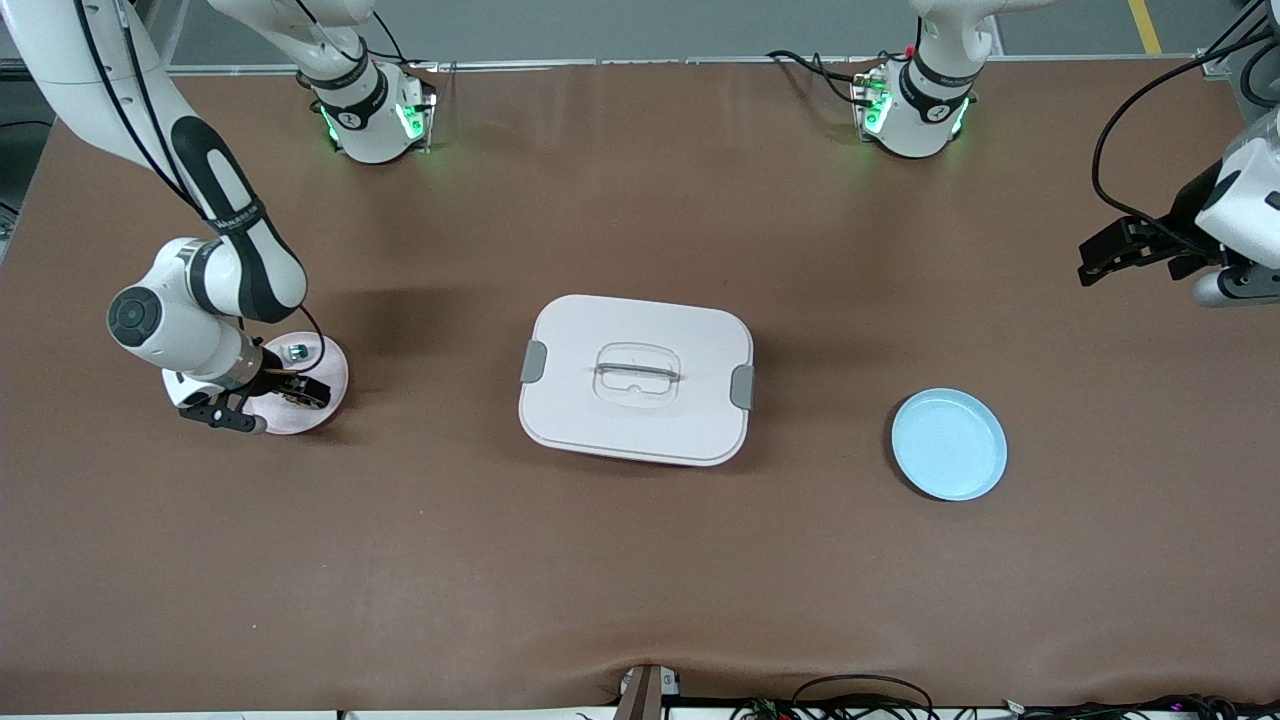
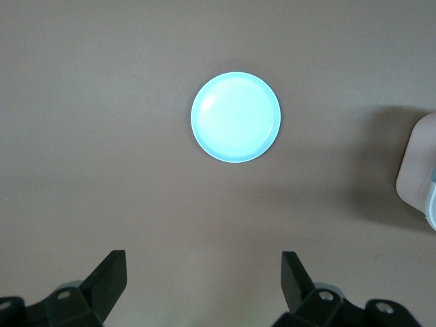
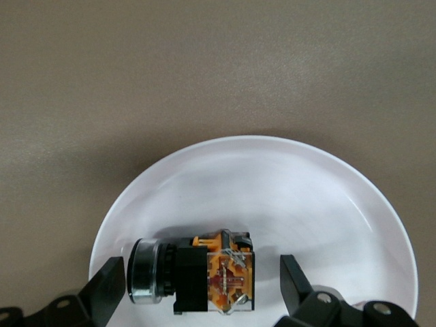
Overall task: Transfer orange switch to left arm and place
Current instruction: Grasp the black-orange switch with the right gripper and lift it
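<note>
On the pink plate (image 1: 325, 385), toward the right arm's end of the tabletop (image 1: 640, 560) from the box (image 1: 636, 380), the orange switch (image 3: 194, 274) lies on its side. The right gripper (image 3: 201, 286) is down at the plate with its fingers (image 3: 109, 289) spread to either side of the switch, not closed on it. A small white part with a green button (image 1: 297, 352) sits on the same plate. The white box stands closed at mid-tabletop. Toward the left arm's end from the box lies a light blue plate (image 1: 949, 444). The left gripper (image 2: 204, 289) waits in the air above the tabletop near that plate, fingers (image 2: 109, 279) wide apart and holding nothing.
</note>
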Motion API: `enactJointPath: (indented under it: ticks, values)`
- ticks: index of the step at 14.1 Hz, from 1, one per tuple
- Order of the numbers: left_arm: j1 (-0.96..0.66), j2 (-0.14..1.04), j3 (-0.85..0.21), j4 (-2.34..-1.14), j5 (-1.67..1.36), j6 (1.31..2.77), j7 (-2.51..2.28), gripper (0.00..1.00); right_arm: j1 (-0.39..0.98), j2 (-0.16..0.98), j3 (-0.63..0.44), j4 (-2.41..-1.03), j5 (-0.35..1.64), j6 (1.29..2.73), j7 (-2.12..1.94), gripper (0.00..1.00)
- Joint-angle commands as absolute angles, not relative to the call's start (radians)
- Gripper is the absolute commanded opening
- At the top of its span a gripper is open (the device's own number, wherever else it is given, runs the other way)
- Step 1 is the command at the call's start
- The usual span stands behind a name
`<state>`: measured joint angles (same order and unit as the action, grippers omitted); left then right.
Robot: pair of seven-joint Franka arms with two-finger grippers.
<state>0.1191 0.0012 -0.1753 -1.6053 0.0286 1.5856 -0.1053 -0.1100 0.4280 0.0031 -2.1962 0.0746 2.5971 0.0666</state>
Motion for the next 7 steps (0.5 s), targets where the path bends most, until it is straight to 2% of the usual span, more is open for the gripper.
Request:
enactJointPath:
  ticks: [1,2,3,4,7]
  values:
    - [0.121,-0.005,-0.176,-1.617,0.048,1.597,-0.095,1.0,-0.106,0.428,0.005,-2.2,0.092,2.605,0.074,0.91]
    - [0.121,-0.006,-0.176,-1.618,0.048,1.597,-0.095,1.0,-0.106,0.428,0.005,-2.2,0.092,2.597,0.072,0.63]
    - [0.121,-0.006,-0.176,-1.618,0.048,1.597,-0.095,1.0,-0.106,0.428,0.006,-2.2,0.092,2.592,0.074,0.24]
    - [0.121,-0.008,-0.176,-1.618,0.048,1.597,-0.095,1.0,-0.107,0.428,0.006,-2.2,0.092,2.592,0.074,0.0]
    - [0.124,-0.009,-0.176,-1.618,0.048,1.597,-0.095,1.0,-0.107,0.411,0.008,-2.183,0.144,2.512,0.072,0.0]
